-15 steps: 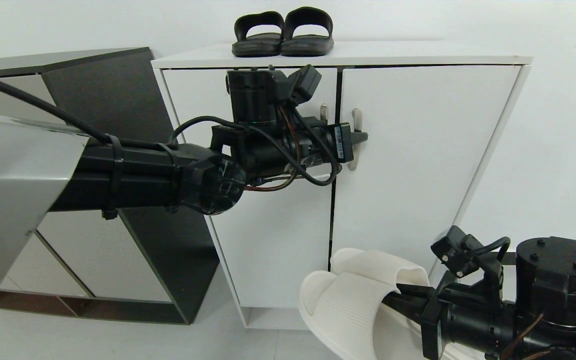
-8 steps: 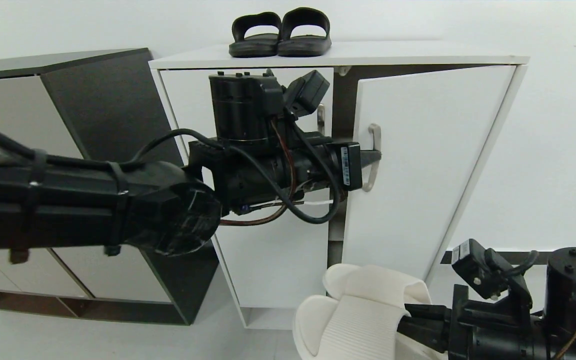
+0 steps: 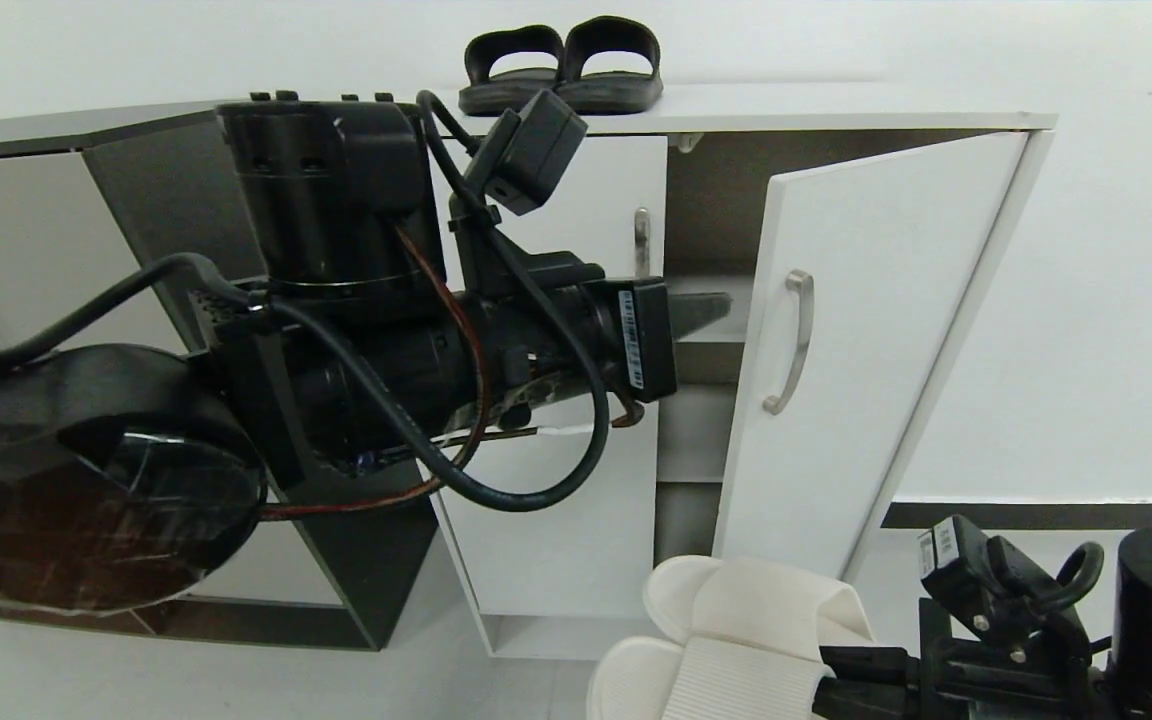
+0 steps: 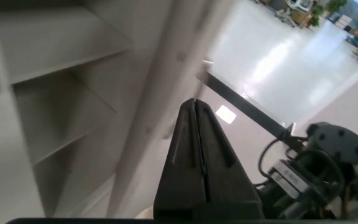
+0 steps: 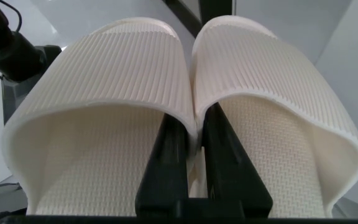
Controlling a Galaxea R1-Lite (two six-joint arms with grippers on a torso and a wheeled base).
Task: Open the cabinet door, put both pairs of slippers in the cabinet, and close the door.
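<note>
Slippers, white, sit pinched by inner straps between right gripper jaws.

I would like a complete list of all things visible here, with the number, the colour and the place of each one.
white cabinet: one, white, against the wall.
right door: one, white, swung open.
left door: one, white, shut.
door handles: two, silver, one on each door.
shelves: at least two, pale, inside the open half.
black slippers: one pair, black, side by side on the cabinet's top.
white slippers: one pair, white, low before the cabinet.
dark cabinet: one, dark grey, at the white cabinet's left.
left gripper: one, black, fingers shut on nothing, before the opening.
right gripper: one, black, fingers shut on the white slippers.
</note>
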